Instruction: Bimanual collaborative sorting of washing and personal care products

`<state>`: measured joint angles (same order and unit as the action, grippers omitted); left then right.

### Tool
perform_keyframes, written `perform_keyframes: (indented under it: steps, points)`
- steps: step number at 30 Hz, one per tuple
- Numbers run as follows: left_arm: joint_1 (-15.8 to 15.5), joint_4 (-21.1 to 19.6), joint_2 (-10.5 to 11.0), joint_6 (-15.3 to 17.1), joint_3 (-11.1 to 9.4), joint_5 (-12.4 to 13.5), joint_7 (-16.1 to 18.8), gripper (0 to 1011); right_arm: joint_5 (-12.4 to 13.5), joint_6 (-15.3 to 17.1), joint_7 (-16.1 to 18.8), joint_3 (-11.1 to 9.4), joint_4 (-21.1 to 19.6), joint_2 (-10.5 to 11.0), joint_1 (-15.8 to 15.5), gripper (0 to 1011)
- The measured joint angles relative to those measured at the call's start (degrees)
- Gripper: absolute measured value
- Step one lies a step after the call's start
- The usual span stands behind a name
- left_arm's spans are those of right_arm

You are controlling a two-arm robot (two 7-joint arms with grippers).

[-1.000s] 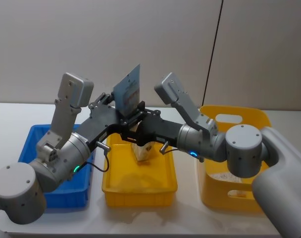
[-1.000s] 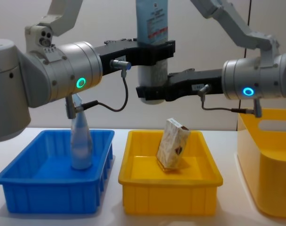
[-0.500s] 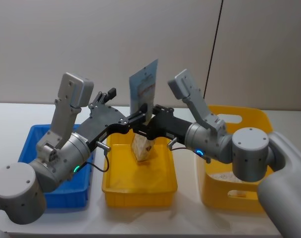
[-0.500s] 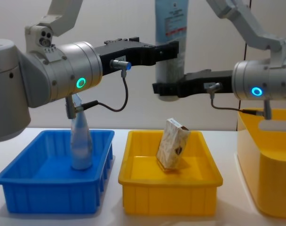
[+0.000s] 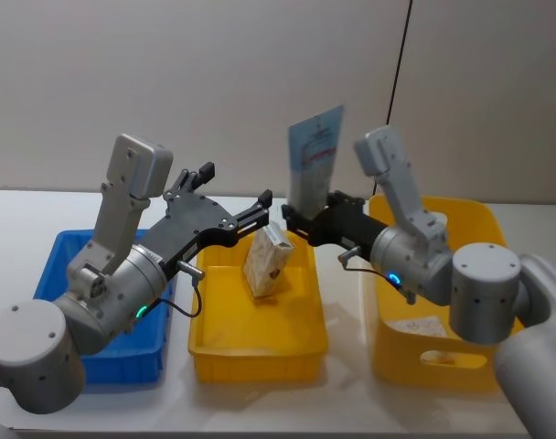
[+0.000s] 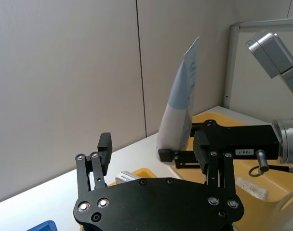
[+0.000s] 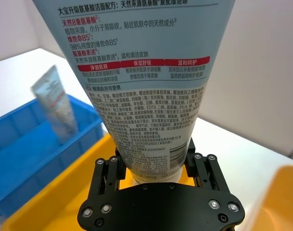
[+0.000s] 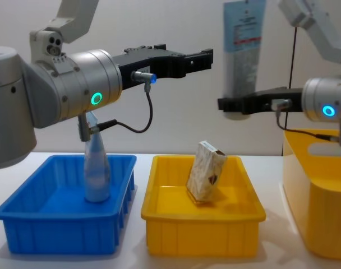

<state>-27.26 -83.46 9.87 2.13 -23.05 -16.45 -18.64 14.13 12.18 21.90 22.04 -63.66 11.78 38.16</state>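
Two tubes and one carton are in view, with three bins: a blue tray [image 8: 24, 221], a yellow tray [image 8: 159, 224] and a taller yellow basket [image 8: 327, 218].

The right gripper [image 8: 238, 105] is clamped on the cap end of the held tube [image 8: 243, 50], high above the gap between the yellow tray and the basket. That tube stands upright, long axis vertical, flat crimped end up and cap down between the black fingers [image 7: 105, 180]. It is soft pale blue-white plastic, widening toward the crimp, with dense printed text and a red band on its label.

The second tube [image 8: 95, 168] stands in the blue tray near its right wall, cap down, narrow crimped end up, leaning slightly.

The carton [image 8: 206, 178] stands on end in the yellow tray, tilted, its top flap raised; it is whitish marbled cardboard, box-shaped.

The left gripper [image 8: 198, 58] hangs above the yellow tray, left of the held tube, its black fingers apart and holding nothing.

Both trays are smooth moulded plastic with rolled rims; the basket has a cut-out handle.
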Motion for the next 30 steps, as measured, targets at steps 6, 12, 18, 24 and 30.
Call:
perform_keyframes:
  steps: [6, 12, 18, 24, 30]
  points:
    - [0.00, 0.00, 0.00, 0.00, 0.00, 0.00, 0.00, 1001, 0.58, 1.74, -3.81, -2.62, -1.74, 0.09, -1.73, 641]
    - [0.00, 0.00, 0.01, 0.00, 0.00, 0.00, 0.00, 1001, 1.02, 3.77, -7.78, -5.38, -3.87, 0.11, -3.62, 641]
    - [0.00, 0.00, 0.00, 0.00, 0.00, 0.00, 0.00, 1001, 1.35, 6.34, -12.02, -8.16, -6.03, 0.02, -5.47, 641]
    - [0.00, 0.00, 0.00, 0.00, 0.00, 0.00, 0.00, 1001, 1.43, 9.09, -15.72, -10.36, -7.70, -0.09, -6.95, 641]
    - [0.00, 0.00, 0.00, 0.00, 0.00, 0.00, 0.00, 1001, 1.45, 13.01, -19.60, -12.79, -9.16, -0.22, -8.29, 641]
